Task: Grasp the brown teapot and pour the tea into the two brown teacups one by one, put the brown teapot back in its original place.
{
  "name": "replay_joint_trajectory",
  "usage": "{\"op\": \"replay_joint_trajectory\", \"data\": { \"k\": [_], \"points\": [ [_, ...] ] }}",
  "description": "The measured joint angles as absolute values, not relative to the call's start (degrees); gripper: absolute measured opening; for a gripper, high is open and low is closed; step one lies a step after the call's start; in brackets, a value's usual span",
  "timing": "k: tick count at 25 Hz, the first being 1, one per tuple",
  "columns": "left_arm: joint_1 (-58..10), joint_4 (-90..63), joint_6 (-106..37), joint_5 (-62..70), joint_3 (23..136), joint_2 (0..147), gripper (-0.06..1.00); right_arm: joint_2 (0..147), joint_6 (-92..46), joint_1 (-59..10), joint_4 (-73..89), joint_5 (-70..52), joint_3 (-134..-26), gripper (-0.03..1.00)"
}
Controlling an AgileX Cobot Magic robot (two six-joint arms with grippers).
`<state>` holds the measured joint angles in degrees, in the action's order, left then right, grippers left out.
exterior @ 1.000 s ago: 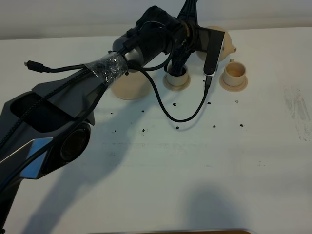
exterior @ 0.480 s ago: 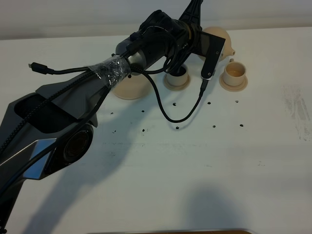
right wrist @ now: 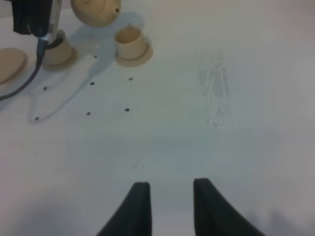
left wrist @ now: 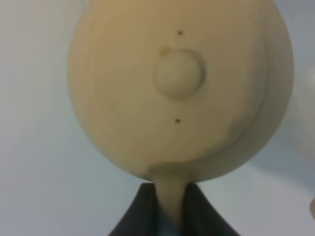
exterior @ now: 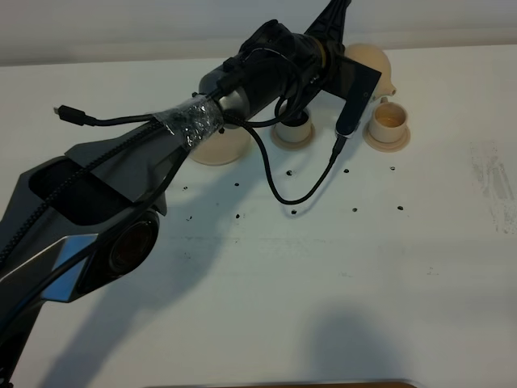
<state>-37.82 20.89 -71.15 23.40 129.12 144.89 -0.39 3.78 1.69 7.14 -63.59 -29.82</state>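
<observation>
The brown teapot (exterior: 375, 60) hangs above the table at the back, its spout (exterior: 393, 83) just behind the right teacup (exterior: 388, 123). In the left wrist view the teapot (left wrist: 179, 88) fills the picture, lid and knob facing the camera. My left gripper (left wrist: 172, 204) is shut on its loop handle. The left teacup (exterior: 292, 131) on its saucer is partly hidden under my left arm (exterior: 266, 73). The wide empty saucer (exterior: 212, 147) lies to the left of it. My right gripper (right wrist: 170, 196) hovers over bare table far from the cups, fingers apart, holding nothing.
A black cable (exterior: 303, 190) loops down from the left wrist over the table in front of the left cup. Small dark specks (exterior: 355, 210) dot the white table (exterior: 323, 275). A faint smudge (exterior: 493, 182) marks the right side.
My left arm has carried the teapot a little to the right and back, bringing the spout nearer the right teacup. The right gripper has not moved.
</observation>
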Motion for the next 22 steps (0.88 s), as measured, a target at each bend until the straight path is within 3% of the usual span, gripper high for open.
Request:
{"op": "replay_joint_trajectory", "data": {
  "k": [22],
  "points": [
    [-39.0,31.7,-73.5,20.9,129.1,145.7,0.08,-0.4,3.8,1.7,7.1,-63.6,-29.8,0.23]
  ]
}}
